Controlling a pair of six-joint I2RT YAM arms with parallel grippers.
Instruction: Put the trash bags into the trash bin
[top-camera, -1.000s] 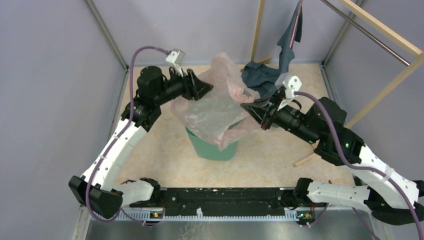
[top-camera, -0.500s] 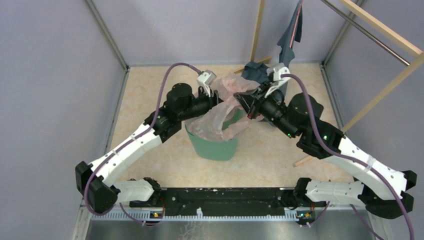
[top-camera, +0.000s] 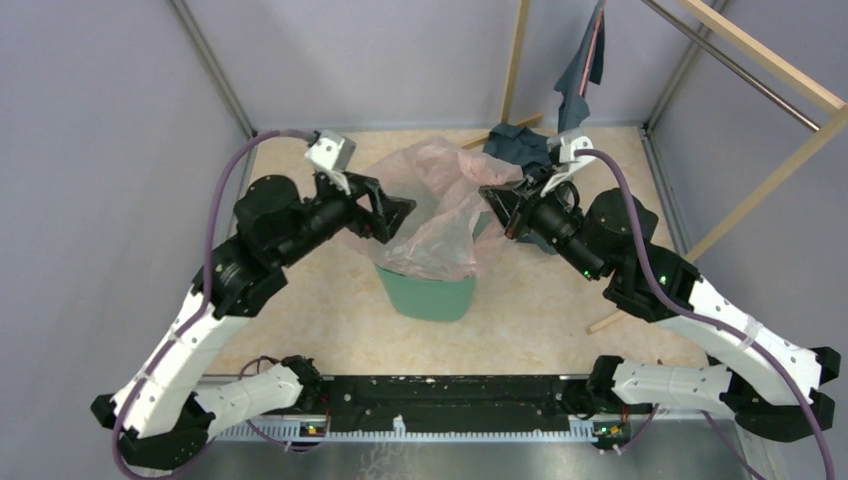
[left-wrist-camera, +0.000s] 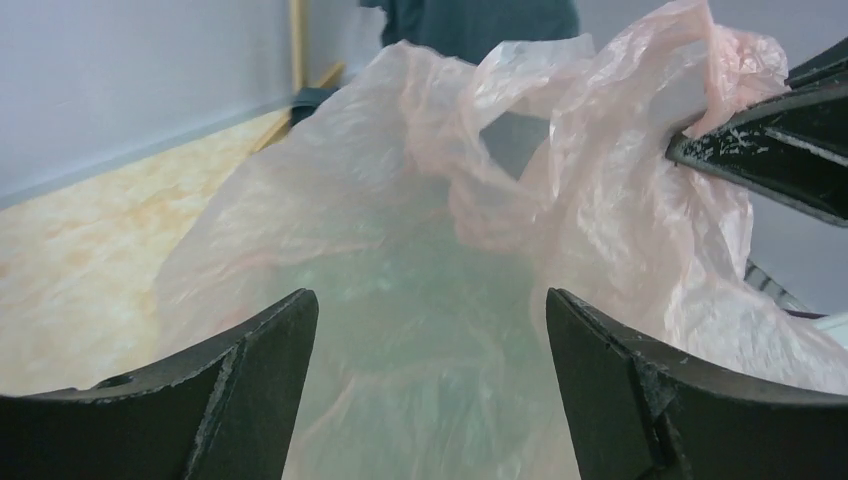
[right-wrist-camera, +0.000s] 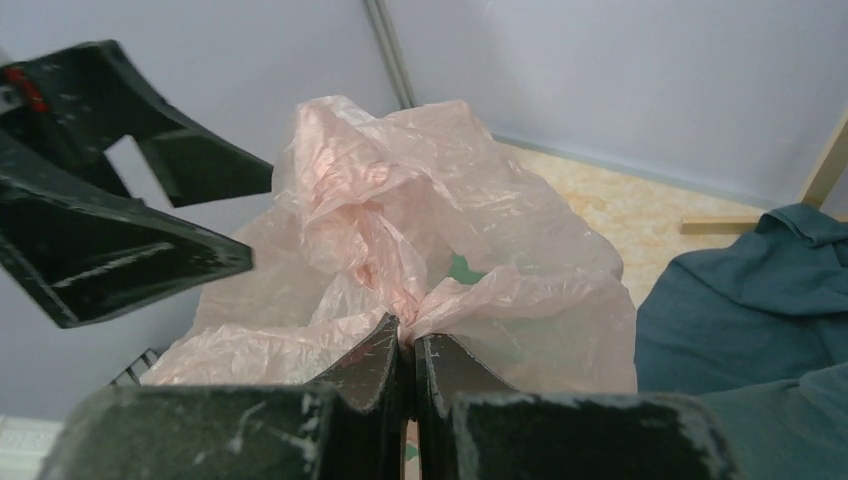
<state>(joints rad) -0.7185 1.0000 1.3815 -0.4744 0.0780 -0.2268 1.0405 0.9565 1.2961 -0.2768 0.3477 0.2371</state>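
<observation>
I see the trash bag (top-camera: 430, 215) sitting over the mouth of the trash bin (top-camera: 430, 295). Its pale-pink film billows up above the rim and drapes down the front of the opening. Only the bin's mint-green lower wall shows under it from the top camera. On the left wrist camera the bag (left-wrist-camera: 420, 300) fills the view, wrinkled and glossy, and a greenish tint shows through its lower part. On the right wrist camera a small patch of green shows past the bunched film (right-wrist-camera: 400, 230).

The right gripper (top-camera: 492, 197) is at the bag's upper right edge. Its wrist view shows the jaws pressed together (right-wrist-camera: 408, 340) with a pinch of pink film gathered between them, so it has hold of the bag.

The left gripper (top-camera: 398, 222) is at the bag's left side with its jaws spread wide (left-wrist-camera: 430, 300). The film lies ahead of them and nothing is clamped (I cannot tell whether the tips brush the plastic).

Behind the right gripper a dark blue-grey garment (top-camera: 520, 145) lies on the table (top-camera: 300, 300), partly hanging from a wooden frame (top-camera: 760, 60). It sits just beside the bag (right-wrist-camera: 740, 290).
</observation>
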